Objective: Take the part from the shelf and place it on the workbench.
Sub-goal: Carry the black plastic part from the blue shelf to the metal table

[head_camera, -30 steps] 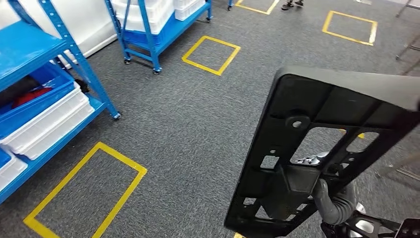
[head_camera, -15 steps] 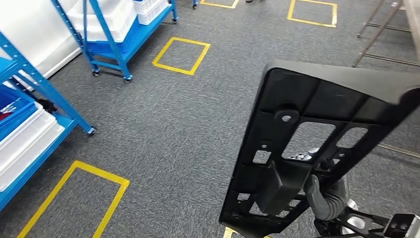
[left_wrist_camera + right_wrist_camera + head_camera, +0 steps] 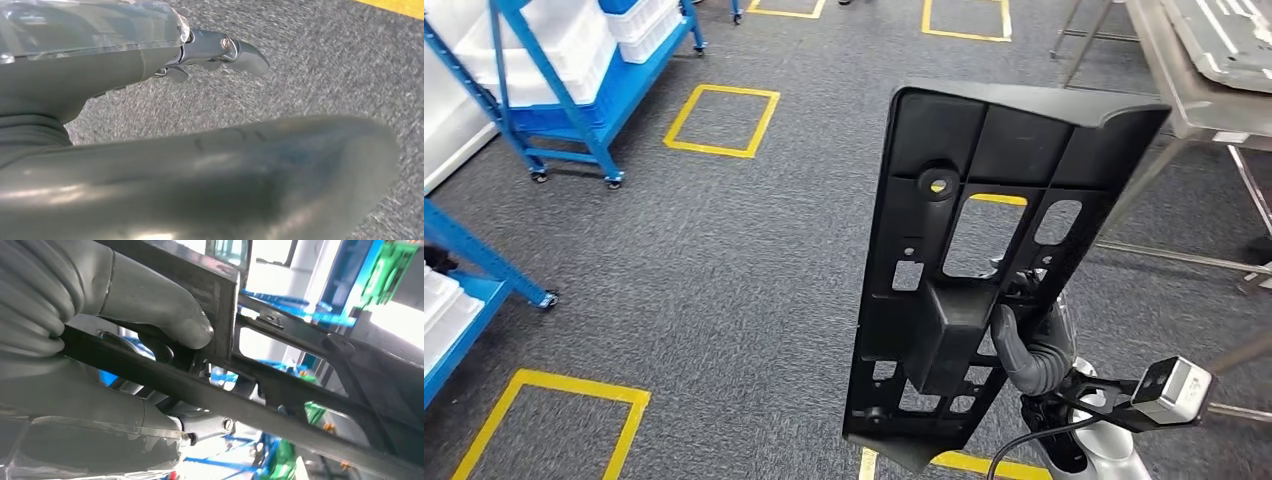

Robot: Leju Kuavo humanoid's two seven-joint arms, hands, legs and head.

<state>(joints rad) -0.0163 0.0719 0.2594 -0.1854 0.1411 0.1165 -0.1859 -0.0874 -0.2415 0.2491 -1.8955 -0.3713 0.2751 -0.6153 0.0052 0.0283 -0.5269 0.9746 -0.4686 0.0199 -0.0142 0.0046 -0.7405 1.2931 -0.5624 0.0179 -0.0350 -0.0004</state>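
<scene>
Carry step. Right hand fingers clamp black part, held upright, desk just beyond it. Left hand holds nothing; fingers' spread: cannot tell. Next: approach desk, lay part flat.

no readable text, labels, brands or numbers on any surface, in any view

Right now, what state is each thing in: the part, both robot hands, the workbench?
Black part: held upright off the floor, not yet on the workbench.
Right robot hand: grips the part low down.
Left robot hand: holds nothing, above carpet.
Workbench: a flat grey panel lies on it.
</scene>
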